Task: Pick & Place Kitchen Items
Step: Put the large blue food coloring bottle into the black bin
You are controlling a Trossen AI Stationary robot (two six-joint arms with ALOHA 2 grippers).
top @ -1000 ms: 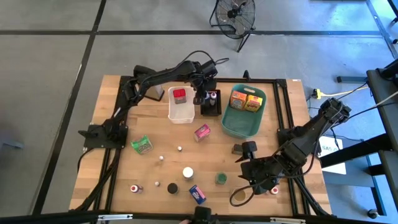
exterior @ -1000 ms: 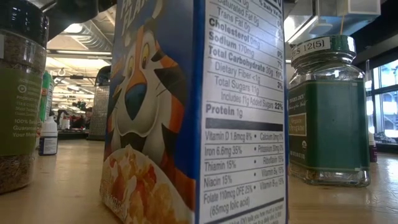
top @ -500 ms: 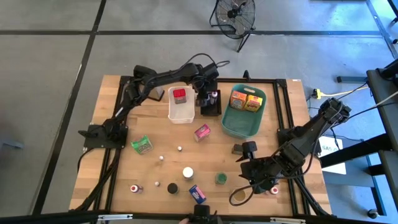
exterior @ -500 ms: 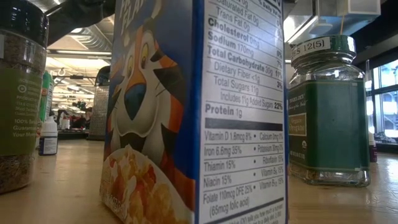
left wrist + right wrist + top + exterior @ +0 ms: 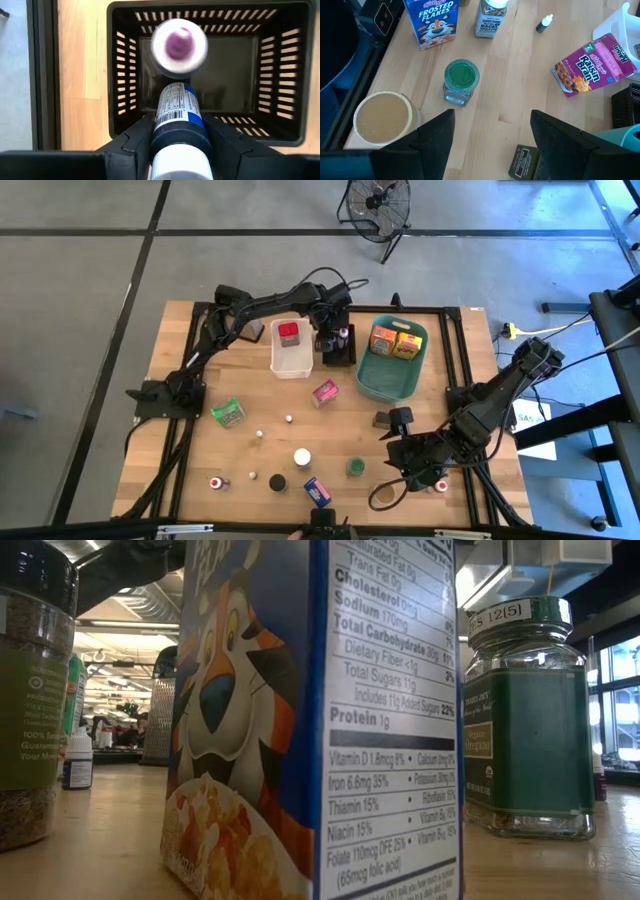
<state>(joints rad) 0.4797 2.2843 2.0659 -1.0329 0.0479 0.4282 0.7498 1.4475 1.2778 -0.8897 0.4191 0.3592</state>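
Small blue-labelled bottle (image 5: 178,114) with a white cap end, clamped across its body by the left end effector (image 5: 331,332), held above the black slotted tray (image 5: 349,358) at the far side of the table; a second bottle with a purple cap (image 5: 179,43) already stands inside that tray. Judged light and rigid, smooth plastic, likely slick; the hold mid-body looks sound, and a narrow base suggests it could tip when set down beside its neighbour. Right end effector (image 5: 492,131) hovers over the near right part of the table with its fingers standing apart and nothing between them; green-lidded jar (image 5: 461,80) sits just ahead of it, glass by the look, heavier and breakable, best taken round the lid or shoulders. Beside that jar, a wide tan-lidded jar (image 5: 382,118). Frosted Flakes box (image 5: 432,21) and Raisin Bran box (image 5: 596,62): light card, crushable, flat faces to take hold of. Elsewhere: red box in the white bin (image 5: 291,362), orange and yellow boxes in the teal basket (image 5: 385,383), green packet (image 5: 228,413), several small caps and bottles scattered near. Table (image 5: 260,460) is pale wood planking, dry, on a black frame; grey concrete floor around, a fan (image 5: 378,202) beyond the far edge.
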